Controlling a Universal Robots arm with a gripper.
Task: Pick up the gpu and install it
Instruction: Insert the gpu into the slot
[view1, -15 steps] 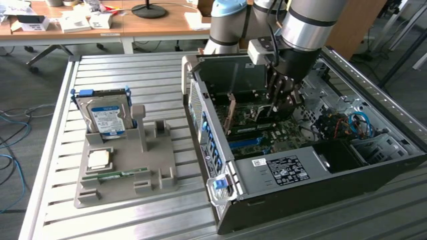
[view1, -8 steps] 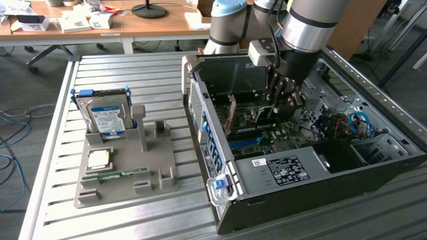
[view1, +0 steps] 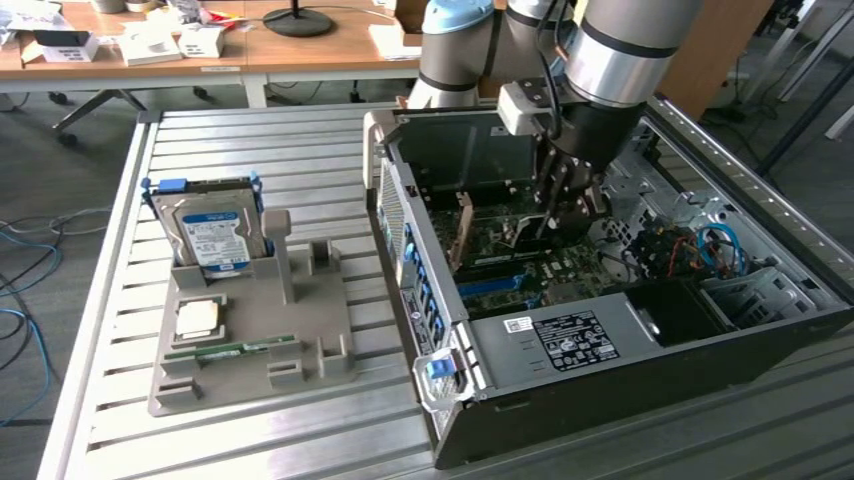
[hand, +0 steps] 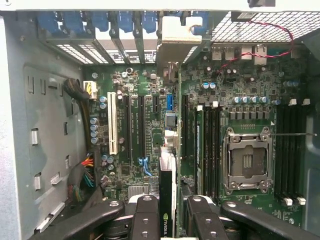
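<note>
Nearest the wrist camera, the gripper (hand: 172, 220) has its two dark fingers (hand: 145, 217) drawn partway together and clamped on the gpu (hand: 166, 197). The card is seen edge-on and runs away from the fingers across the motherboard (hand: 145, 150). It stands among the long expansion slots, with the bare processor socket (hand: 248, 160) off to one side. Its far end reaches the rear wall of the case, by the row of blue-latched bracket openings (hand: 120, 22).

Judging from this, the pick-up is done and the card is at the slot area inside the computer case (view1: 441, 300). I cannot tell whether its edge is pressed fully home in a slot. With the grip on, the install looks unfinished.

The exterior view adds what the wrist camera misses. The arm reaches down into the open case. On the exterior view's left, well apart from it, a grey holder (view1: 240, 375) sits on the slatted table (view1: 120, 250). It carries the hard drive (view1: 214, 235) upright and the memory stick (view1: 247, 349) lying flat.
</note>
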